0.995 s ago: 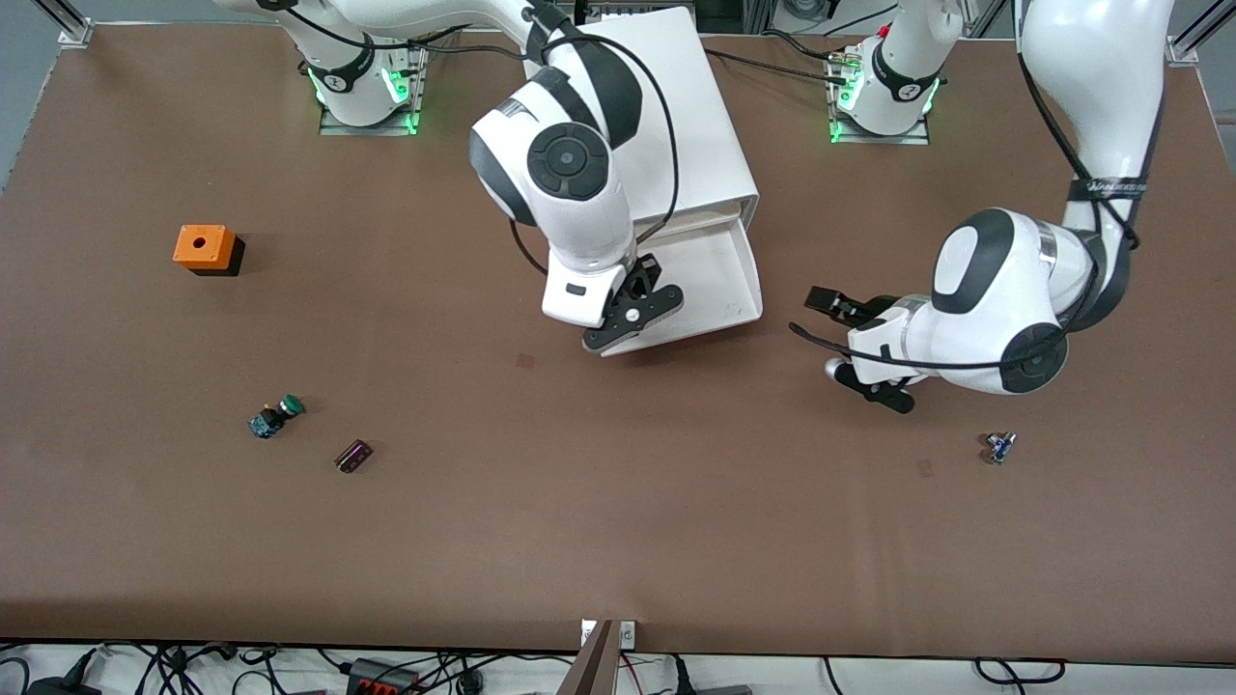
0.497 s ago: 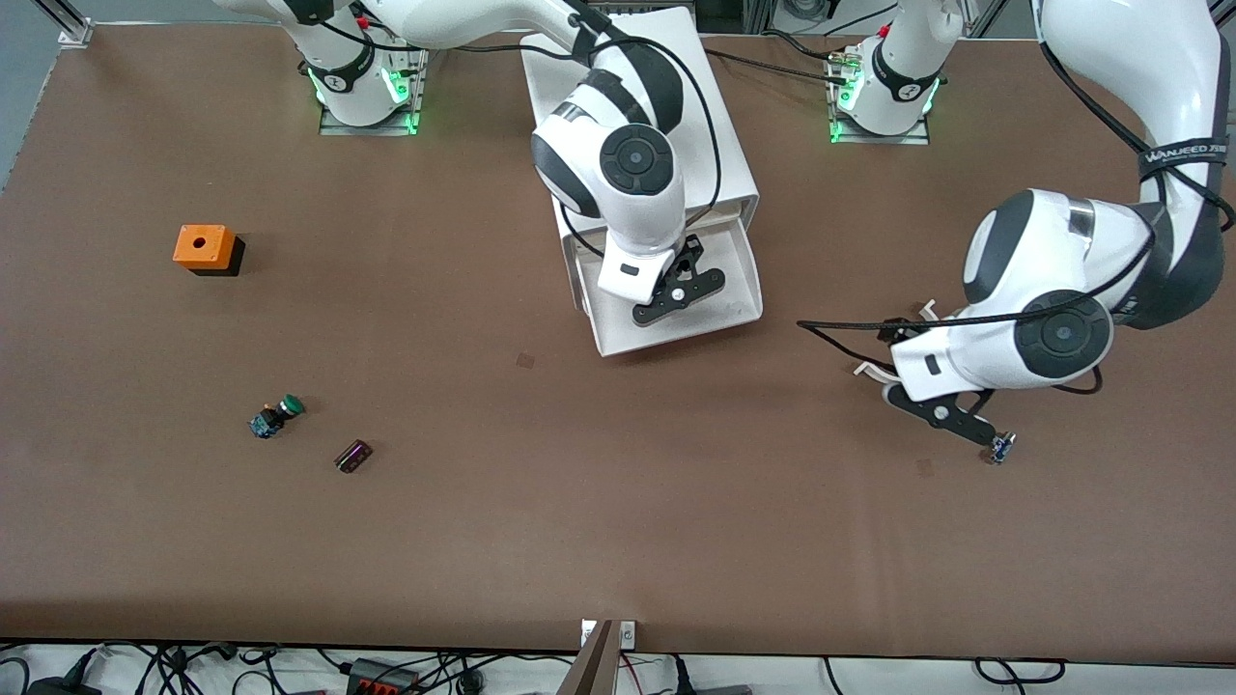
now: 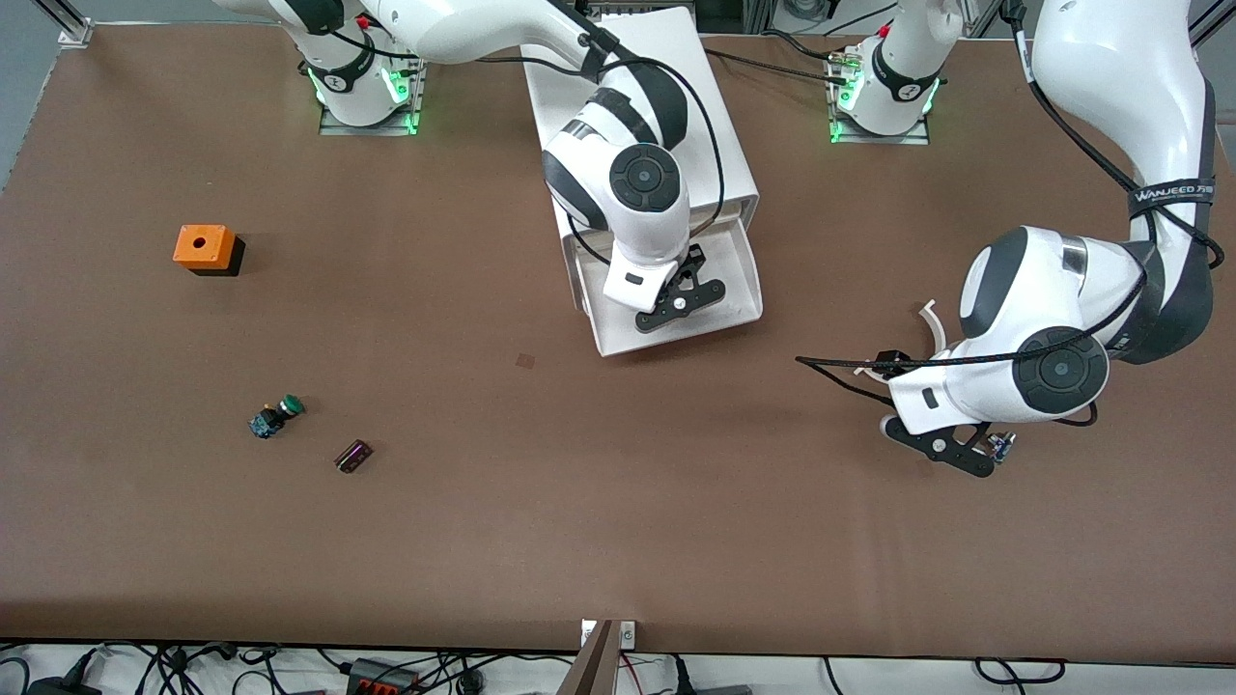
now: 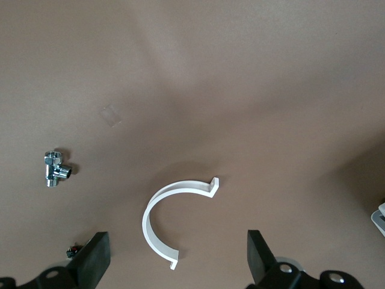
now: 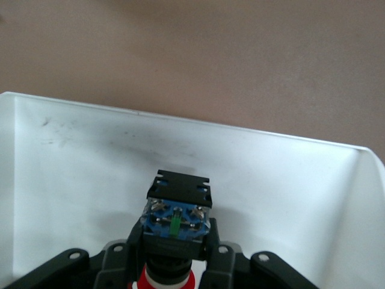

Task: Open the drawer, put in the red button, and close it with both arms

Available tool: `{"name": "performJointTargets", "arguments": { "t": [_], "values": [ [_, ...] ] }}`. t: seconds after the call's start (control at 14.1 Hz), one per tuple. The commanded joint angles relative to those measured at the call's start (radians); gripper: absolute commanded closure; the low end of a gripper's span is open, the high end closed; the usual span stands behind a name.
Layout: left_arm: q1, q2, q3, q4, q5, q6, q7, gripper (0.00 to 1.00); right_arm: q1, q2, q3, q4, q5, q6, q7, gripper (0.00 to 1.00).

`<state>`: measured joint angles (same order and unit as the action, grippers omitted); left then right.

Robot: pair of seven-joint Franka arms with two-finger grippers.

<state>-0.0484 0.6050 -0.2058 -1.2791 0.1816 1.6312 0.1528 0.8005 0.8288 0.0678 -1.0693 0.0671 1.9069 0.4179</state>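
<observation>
1. Brown table [image 3: 618,541], seen from a high camera; the bases of both arms stand along its upper edge, and a white cabinet [image 3: 637,106] sits between them with its drawer [image 3: 744,290] pulled open toward the camera.
2. Red button [image 5: 174,232]: clamped between the fingers of the right gripper [image 3: 679,303] over the open drawer, blue base turned toward the wrist camera and red cap toward the palm (only the cap's rim shows in the right wrist view).
3. Drawer interior: bare white floor beneath the button, with faint dark scuffs near one wall.
4. Left gripper [image 3: 951,448]: high over the table toward the left arm's end, fingers [image 4: 96,268] spread wide and holding nothing.
5. Objects under and beside the left gripper: a white C-shaped clip [image 4: 168,226] lying flat below the spread fingers, a small chrome fitting [image 4: 56,168] near it, and a small blue-based part [image 3: 1001,446] just beside the gripper.
6. Toward the right arm's end: an orange block [image 3: 204,247] with a round hole on top, a green-capped button [image 3: 276,416] lying on its side, and a small dark component [image 3: 353,456] near that button.
</observation>
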Motion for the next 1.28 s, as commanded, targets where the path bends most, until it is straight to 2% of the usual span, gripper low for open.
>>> {"name": "performJointTargets", "arguments": {
  "t": [0.0,0.07,0.36,0.5,0.57,0.64,0.78,0.99,1.21],
  "values": [
    [-0.005,0.015,-0.003,0.038,0.025,-0.014,-0.016,0.0,0.008,0.015,0.006,0.012,0.008,0.007,0.024,0.76],
    [-0.007,0.015,-0.003,0.038,0.025,-0.014,-0.016,0.0,0.008,0.013,0.004,0.012,0.007,0.012,0.025,0.01],
    [-0.008,0.012,-0.006,0.037,0.024,-0.014,-0.068,0.0,0.002,-0.005,-0.009,0.014,0.003,0.012,0.038,0.0],
    [-0.008,0.01,-0.012,0.037,0.021,-0.014,-0.116,0.0,-0.042,-0.048,-0.011,0.014,0.003,0.009,0.051,0.0],
    [-0.007,0.009,-0.015,0.034,-0.008,-0.011,-0.155,0.0,-0.076,-0.072,-0.011,0.014,0.002,0.006,0.051,0.0],
    [-0.005,0.009,-0.015,0.027,-0.089,0.007,-0.204,0.0,-0.108,-0.103,-0.014,0.014,-0.007,-0.002,0.05,0.0],
    [-0.004,0.006,-0.015,-0.018,-0.174,0.087,-0.356,0.0,-0.155,-0.132,-0.045,0.012,-0.064,-0.022,0.038,0.0],
    [-0.071,0.003,-0.041,-0.08,-0.172,0.206,-0.611,0.0,-0.246,-0.157,-0.081,0.009,-0.086,-0.133,0.012,0.0],
    [-0.142,-0.007,-0.041,-0.17,-0.166,0.396,-0.694,0.0,-0.364,-0.168,-0.094,-0.003,-0.089,-0.216,-0.141,0.0]
  ]
}}
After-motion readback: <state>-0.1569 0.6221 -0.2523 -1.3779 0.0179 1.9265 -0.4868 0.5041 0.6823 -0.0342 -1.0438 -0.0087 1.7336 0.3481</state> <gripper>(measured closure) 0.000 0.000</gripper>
